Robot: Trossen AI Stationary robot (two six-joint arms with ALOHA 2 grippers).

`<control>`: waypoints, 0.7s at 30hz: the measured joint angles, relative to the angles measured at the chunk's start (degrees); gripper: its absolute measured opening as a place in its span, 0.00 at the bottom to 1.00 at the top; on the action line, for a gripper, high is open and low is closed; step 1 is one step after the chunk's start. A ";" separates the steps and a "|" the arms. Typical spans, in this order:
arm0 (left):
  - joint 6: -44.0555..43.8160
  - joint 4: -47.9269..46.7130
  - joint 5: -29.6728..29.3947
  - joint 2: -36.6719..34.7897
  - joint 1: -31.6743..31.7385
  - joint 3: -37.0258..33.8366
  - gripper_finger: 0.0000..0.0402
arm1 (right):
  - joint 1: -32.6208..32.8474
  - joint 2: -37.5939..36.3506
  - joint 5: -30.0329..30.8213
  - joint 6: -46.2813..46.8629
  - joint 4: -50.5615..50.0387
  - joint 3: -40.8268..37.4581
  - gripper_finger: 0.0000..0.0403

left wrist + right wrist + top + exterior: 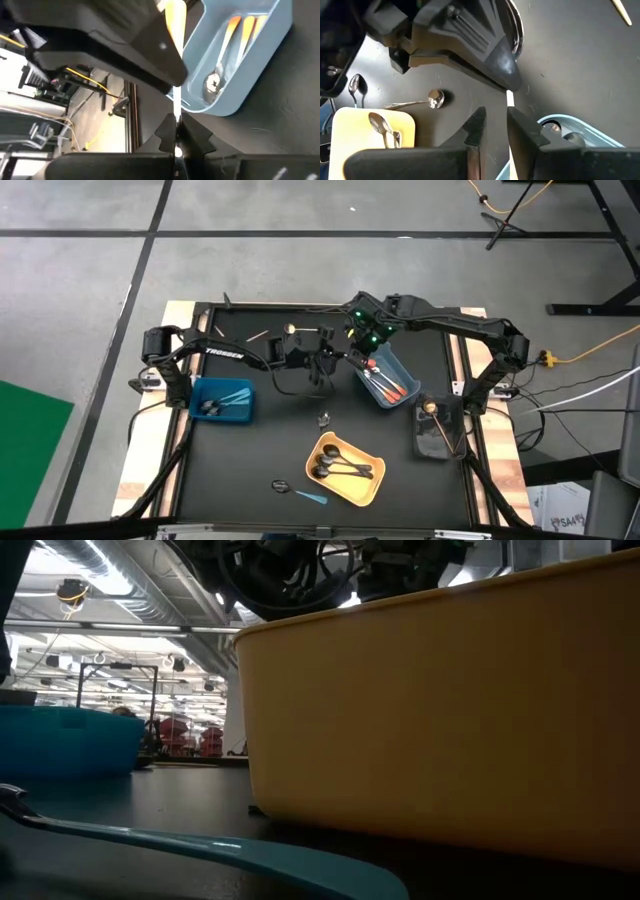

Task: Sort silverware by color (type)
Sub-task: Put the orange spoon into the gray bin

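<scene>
I take the light-blue bin (388,380) as my landmark on the black bench (250,450). Both arms meet just beside its upper-left corner. My left hand (176,135) is clenched on the silver end of an orange-handled spoon (175,30), which stands between the two hands right at the bin's rim. My right hand (494,125) sits at the same spot from the other side, its fingers (476,127) parted around the pale spoon shaft without clearly pressing it. Inside the landmark bin lie more orange-handled spoons (385,385).

Below it and slightly left is the yellow bin (368,480), holding dark spoons (338,468). Far to its left is the blue bin (222,388), holding light-blue-handled spoons (232,397). Just below-right of it is the dark bin (436,438), with a tan spoon (430,408) in it.

Loose pieces: one small silver spoon (324,419) between the landmark and the yellow bin, a dark spoon (281,486) with a light-blue handle (312,497) left of the yellow bin, and a tan stick (257,336) well to the landmark's upper left.
</scene>
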 joint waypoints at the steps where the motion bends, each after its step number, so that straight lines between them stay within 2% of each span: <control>1: 0.35 0.01 0.03 0.00 -0.04 0.00 0.01 | 0.00 0.00 0.04 0.00 0.02 0.00 0.16; 7: 0.53 0.61 0.03 0.00 -0.54 0.00 0.01 | 0.00 0.00 3.00 -0.04 0.00 0.00 0.16; 15: 0.56 2.07 -0.10 0.00 -0.74 0.00 0.01 | 0.00 0.00 3.04 -0.09 -0.05 0.00 0.16; 21: 0.54 5.03 -2.64 0.00 -0.74 0.00 0.01 | 0.00 0.00 2.46 -0.09 -0.70 0.00 0.16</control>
